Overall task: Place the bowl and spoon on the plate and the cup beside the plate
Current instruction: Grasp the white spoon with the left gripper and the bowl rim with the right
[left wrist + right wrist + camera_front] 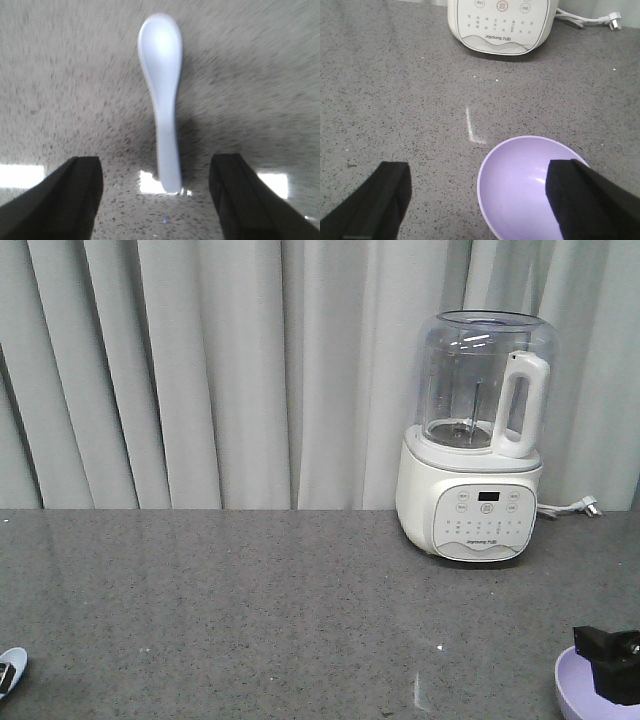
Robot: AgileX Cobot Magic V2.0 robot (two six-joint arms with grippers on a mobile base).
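The pale plastic spoon [161, 75] lies flat on the desk [60, 75], its handle between the spread jaws of the left tool [156, 162], which grips nothing. Light, stiff and slick, it likely wants a pinch across the narrow handle. The lavender bowl [520, 190] sits under the right tool [481, 167], likewise released, one jaw above its thin rim.

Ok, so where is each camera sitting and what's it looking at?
Left wrist view: on the left arm, looking down at the spoon on the counter; the open left gripper frames it.
Right wrist view: on the right arm, looking down and ahead at the bowl and blender; the open right gripper shows.
Front view: faces across the counter to the blender and curtain; a black bit of the right gripper shows bottom right.
Shared: front and right wrist views both show bowl and blender.
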